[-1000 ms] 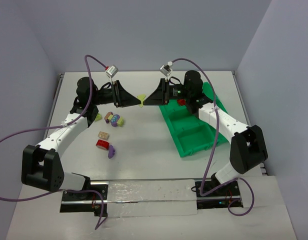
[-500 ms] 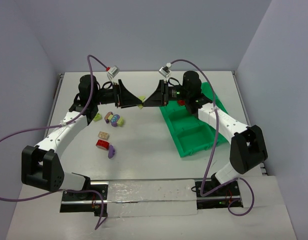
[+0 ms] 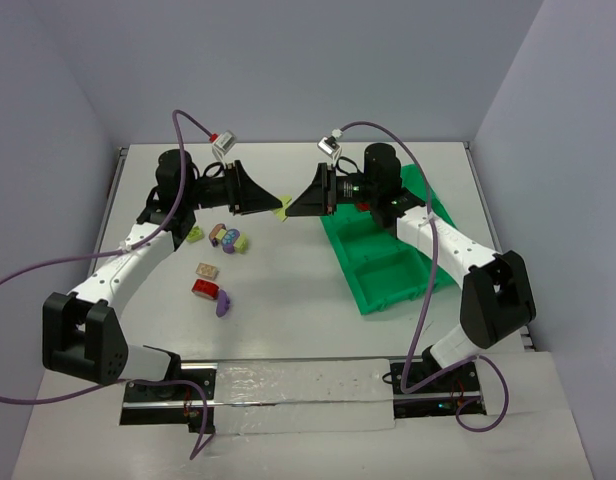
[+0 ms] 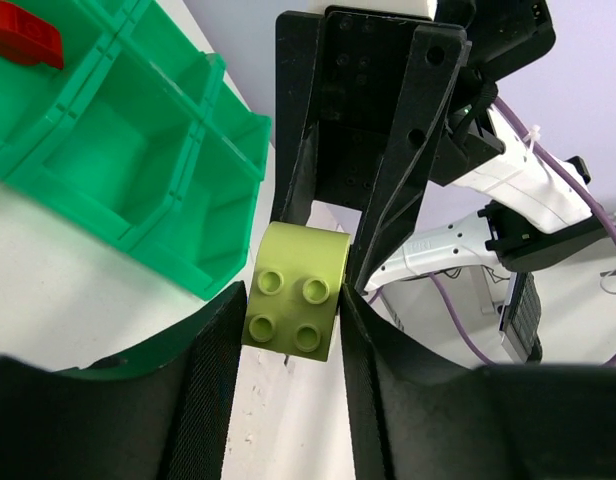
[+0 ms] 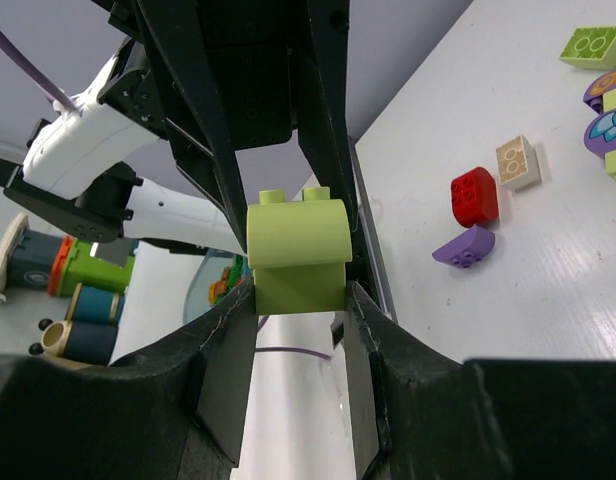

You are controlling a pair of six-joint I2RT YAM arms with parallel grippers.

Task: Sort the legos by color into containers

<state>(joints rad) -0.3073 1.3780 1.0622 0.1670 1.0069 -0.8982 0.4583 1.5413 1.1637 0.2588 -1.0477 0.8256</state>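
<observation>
Loose legos (image 3: 207, 270) are noted on the table (image 3: 288, 320), at 7 o'clock from the held piece: red, cream, purple, pale green. Above the table, a yellow-green brick (image 3: 282, 205) is clamped from 9 o'clock by the left gripper (image 4: 291, 312), contact seemingly on both sides. It is also clamped from 3 o'clock by the right gripper (image 5: 298, 300), closed tight on it. The green tray (image 3: 393, 275) is seen at 4 o'clock, with a red brick (image 3: 363, 204) in it partly hidden by the right arm.

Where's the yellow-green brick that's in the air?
Top view: the brick hangs left of the green tray, clamped in the right pincer, left pincer flanking it.
</observation>
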